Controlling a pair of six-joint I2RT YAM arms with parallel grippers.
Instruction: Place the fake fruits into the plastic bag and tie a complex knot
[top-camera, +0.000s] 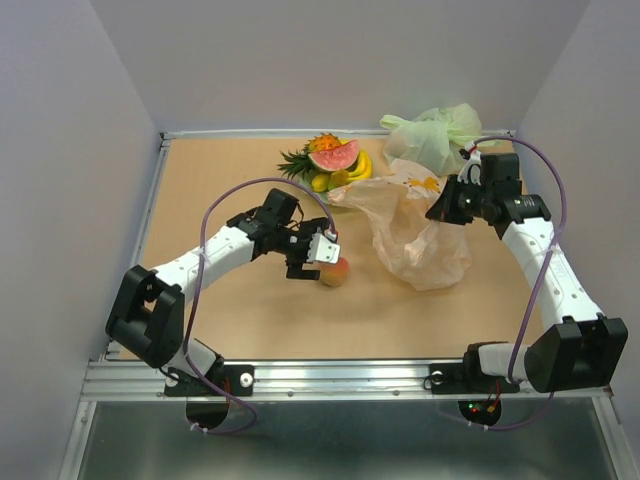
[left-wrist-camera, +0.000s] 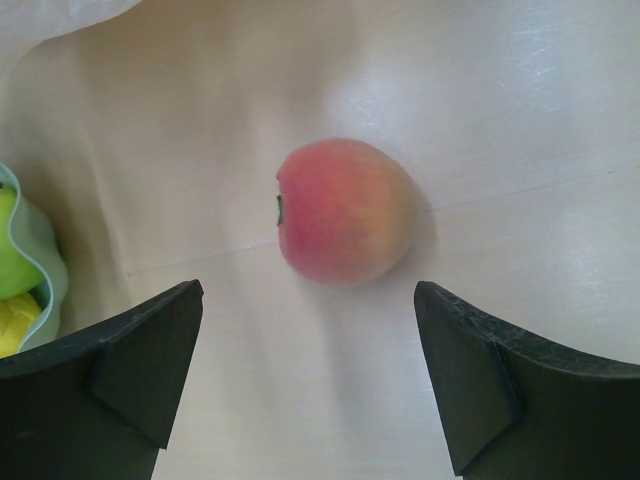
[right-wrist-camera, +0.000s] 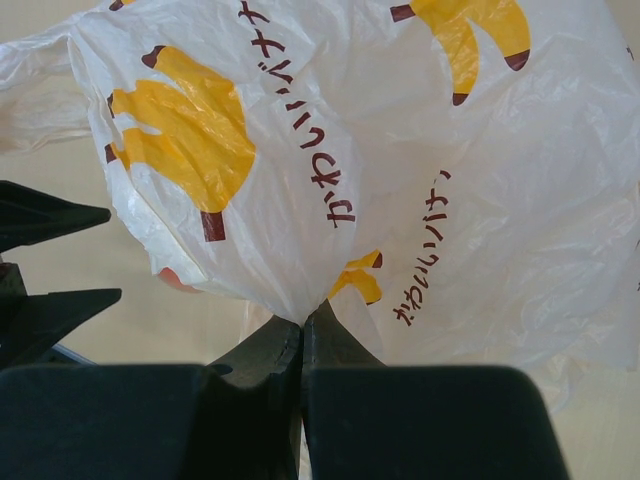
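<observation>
While right gripper (right-wrist-camera: 303, 322) pinches plastic bag (right-wrist-camera: 420, 180), jaws fully closed, left gripper (left-wrist-camera: 308, 300) stands wide open facing peach (left-wrist-camera: 345, 210), empty.

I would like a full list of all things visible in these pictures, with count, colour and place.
round plastic peach: one, orange-pink, lying alone at centre
thin plastic bag with banana prints: one, whitish, right of centre
plastic watermelon slice: one, red with green rind, top of the far fruit pile
plastic bananas: one bunch, yellow, same pile
scalloped bowl: one, pale green, holding that pile
knotted plastic bag: one, pale green, far right
flat table: one, tan
left hand: one, black, open, by the peach
right hand: one, black, shut on the whitish bag
</observation>
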